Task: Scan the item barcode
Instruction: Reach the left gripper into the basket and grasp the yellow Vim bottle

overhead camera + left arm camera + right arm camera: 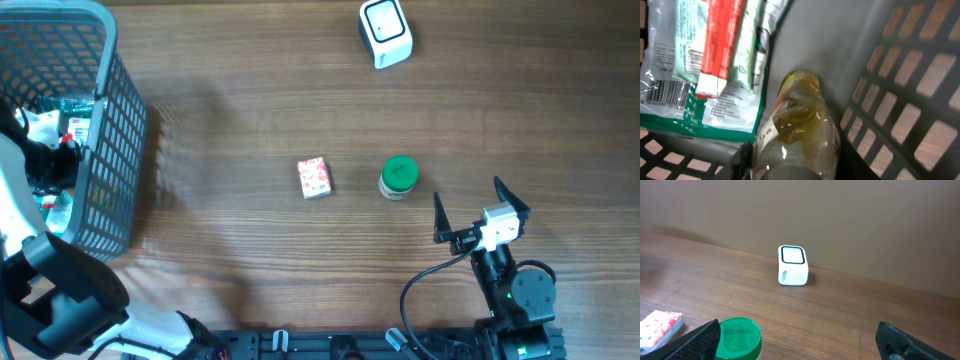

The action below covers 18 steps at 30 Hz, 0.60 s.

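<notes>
Left arm down in the basket at a bottle; right arm idle and wide open over the surface.

The left gripper (48, 160) is inside the grey mesh basket (122, 140) at the left edge of the wooden surface (250, 90). In its wrist view a clear bottle (800, 130) of yellowish liquid stands upright in the basket, filling the bottom of the frame right at the jaws. Black fingers show on both sides of the bottle, but I cannot tell whether the jaws have gripped it. Beside the bottle lies a green-and-white pouch (675, 95) with a barcode, and a red-and-white carton (720, 45) rests on top of it. The right gripper (468, 192) has its jaws spread wide with nothing between them, near a green-lidded jar (399, 177). A small red patterned box (314, 178) lies left of the jar. The white scanner (386, 32) stands at the far edge.
</notes>
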Each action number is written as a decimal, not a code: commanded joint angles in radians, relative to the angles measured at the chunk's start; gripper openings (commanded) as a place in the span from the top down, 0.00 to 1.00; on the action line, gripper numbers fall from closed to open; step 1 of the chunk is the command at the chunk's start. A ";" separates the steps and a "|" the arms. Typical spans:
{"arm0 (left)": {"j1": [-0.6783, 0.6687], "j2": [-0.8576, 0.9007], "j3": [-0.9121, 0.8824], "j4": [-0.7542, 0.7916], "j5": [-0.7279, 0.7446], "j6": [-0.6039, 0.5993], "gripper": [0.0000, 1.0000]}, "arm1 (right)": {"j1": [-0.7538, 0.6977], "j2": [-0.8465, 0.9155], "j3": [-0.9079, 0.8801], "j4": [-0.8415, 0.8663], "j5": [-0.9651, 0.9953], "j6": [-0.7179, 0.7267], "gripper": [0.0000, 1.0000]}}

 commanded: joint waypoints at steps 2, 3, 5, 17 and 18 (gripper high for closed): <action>0.006 -0.016 -0.010 0.043 0.030 -0.170 0.57 | -0.005 -0.003 -0.001 0.003 -0.016 -0.012 0.00; 0.006 -0.016 -0.010 0.043 0.030 -0.171 0.54 | -0.005 -0.003 -0.001 0.003 -0.016 -0.012 0.00; 0.006 -0.016 -0.010 0.042 0.030 -0.171 0.51 | -0.005 -0.003 -0.001 0.003 -0.016 -0.012 0.00; 0.006 0.006 -0.076 0.121 0.061 -0.171 0.57 | -0.005 -0.003 -0.001 0.003 -0.016 -0.012 0.00; 0.006 0.006 -0.076 0.128 0.060 -0.171 0.60 | -0.005 -0.003 -0.001 0.003 -0.016 -0.012 0.00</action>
